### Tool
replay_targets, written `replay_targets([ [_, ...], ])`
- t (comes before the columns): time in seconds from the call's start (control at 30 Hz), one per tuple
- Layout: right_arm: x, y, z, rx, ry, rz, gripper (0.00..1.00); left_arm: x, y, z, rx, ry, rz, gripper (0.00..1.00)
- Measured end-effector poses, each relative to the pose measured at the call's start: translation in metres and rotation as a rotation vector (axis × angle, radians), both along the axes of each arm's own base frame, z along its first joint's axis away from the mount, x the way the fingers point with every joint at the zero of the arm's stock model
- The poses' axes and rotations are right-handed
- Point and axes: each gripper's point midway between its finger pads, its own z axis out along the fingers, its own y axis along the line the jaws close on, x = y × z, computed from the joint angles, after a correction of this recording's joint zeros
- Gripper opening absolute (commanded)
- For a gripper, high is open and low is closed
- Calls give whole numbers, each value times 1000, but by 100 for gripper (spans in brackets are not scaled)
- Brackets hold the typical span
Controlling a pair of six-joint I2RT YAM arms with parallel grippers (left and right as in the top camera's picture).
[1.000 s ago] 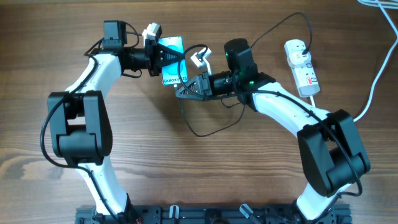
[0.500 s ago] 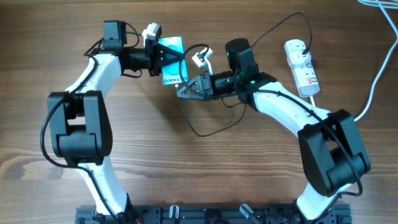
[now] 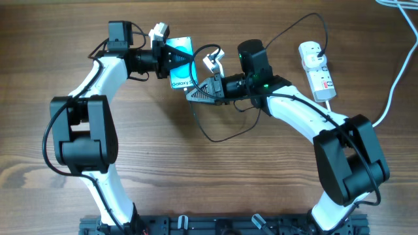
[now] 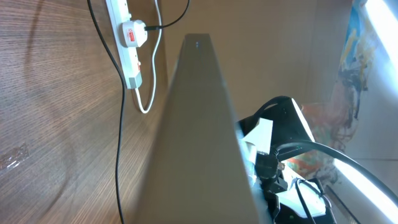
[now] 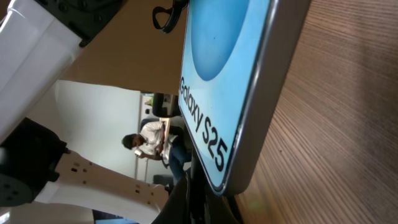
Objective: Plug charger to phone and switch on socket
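I see the table (image 3: 196,189) with both arms reaching in toward the phone (image 3: 184,49). The socket (image 3: 315,72) lies well to the right of the phone, with a plug seated in it. The left gripper (image 3: 174,60) is clamped across the phone's middle. The right gripper (image 3: 194,93) sits just beside the phone's Galaxy end, and its fingers pinch the charger's plug. The charger (image 4: 118,155) runs from the socket and loops on the base side of the phone.
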Motion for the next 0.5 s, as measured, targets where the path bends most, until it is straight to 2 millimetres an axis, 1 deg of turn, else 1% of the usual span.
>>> replay_targets([
  [0.5,3,1,5,7,68,-24,4,1,1,1,0,-5,3,4],
])
